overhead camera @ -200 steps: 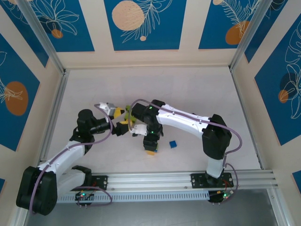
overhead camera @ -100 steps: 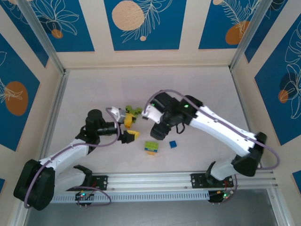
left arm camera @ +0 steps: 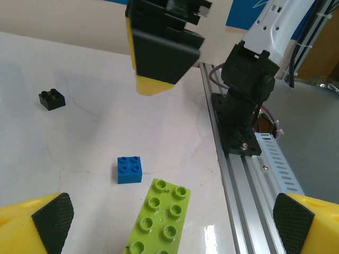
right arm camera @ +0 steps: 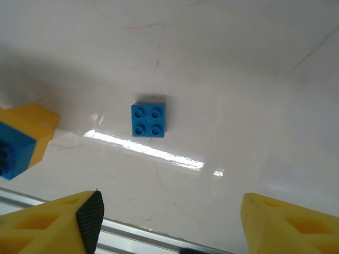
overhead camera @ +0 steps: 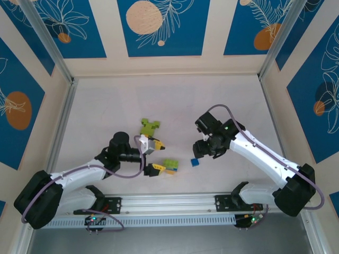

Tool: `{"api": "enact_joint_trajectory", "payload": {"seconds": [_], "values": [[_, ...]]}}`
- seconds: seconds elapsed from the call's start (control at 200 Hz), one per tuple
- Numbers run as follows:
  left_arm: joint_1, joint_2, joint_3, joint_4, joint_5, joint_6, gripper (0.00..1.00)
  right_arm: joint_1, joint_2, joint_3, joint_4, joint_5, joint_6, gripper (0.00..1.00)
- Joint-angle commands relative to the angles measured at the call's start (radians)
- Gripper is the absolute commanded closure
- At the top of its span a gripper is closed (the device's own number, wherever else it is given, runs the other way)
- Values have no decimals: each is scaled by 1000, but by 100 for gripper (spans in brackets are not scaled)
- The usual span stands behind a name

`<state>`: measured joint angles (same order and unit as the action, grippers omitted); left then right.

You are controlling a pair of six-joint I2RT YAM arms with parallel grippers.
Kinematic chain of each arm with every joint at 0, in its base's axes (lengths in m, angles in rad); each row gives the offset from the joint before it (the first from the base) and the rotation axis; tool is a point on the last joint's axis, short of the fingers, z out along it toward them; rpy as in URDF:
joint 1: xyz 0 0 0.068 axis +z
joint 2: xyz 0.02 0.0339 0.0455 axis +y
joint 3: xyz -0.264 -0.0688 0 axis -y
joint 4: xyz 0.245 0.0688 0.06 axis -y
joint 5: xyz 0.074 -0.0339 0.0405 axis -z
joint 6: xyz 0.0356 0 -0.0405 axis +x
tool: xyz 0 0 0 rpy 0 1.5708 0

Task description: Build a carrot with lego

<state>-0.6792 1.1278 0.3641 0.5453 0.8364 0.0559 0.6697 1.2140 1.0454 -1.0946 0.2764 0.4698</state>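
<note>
Left gripper [overhead camera: 157, 157]: one; fingers spread wide and grasping nothing, well above the table [overhead camera: 116, 100] near the front rail [overhead camera: 212, 201].
Right gripper [overhead camera: 200, 152]: one; fingers apart and empty, hovering over the loose blue brick.
Long lime green brick [left arm camera: 159, 218]: one, with two rows of studs, sitting on top of a blue and a yellow-orange piece. In the left wrist view it sits between the left gripper's fingertips and touches neither. From above it lies just right of that gripper's nearer finger.
Loose blue brick [right arm camera: 148, 119]: one, with four studs, alone on bare table. It is just right of the long lime green brick and apart from it. In the right wrist view it lies midway between the two fingers' lines, farther up the frame than their tips.
Second blue piece [right arm camera: 9, 153]: one, cut off by the left edge of the right wrist view. It rests against a yellow-orange piece [right arm camera: 33, 126], and I cannot tell the shape of either.
Black brick [left arm camera: 52, 99]: one, tiny, with two studs showing, on the table well apart from the loose blue brick.
Lime green cluster [overhead camera: 149, 126]: one clump, farther back on the table than the left gripper. I cannot tell how many bricks are in it.
Arms: two, their bases bolted to the rail at the near edge.
</note>
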Motion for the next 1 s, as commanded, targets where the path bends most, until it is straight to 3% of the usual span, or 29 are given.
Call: {"api": "enact_joint_trajectory", "payload": {"seconds": [0.0, 0.38, 0.78, 0.995], "values": [[-24, -2, -40, 105, -65, 34, 1, -4, -13, -46, 121, -88, 104, 30], [-45, 217, -61, 259, -77, 95, 0, 2, 133, -67, 210, -89, 124, 31], [-49, 394, -45, 369, 27, 105, 1, -13, 227, -56, 242, -98, 125, 36], [-50, 421, -43, 409, 59, 99, 10, -28, 229, -76, 243, -89, 130, 36]]}}
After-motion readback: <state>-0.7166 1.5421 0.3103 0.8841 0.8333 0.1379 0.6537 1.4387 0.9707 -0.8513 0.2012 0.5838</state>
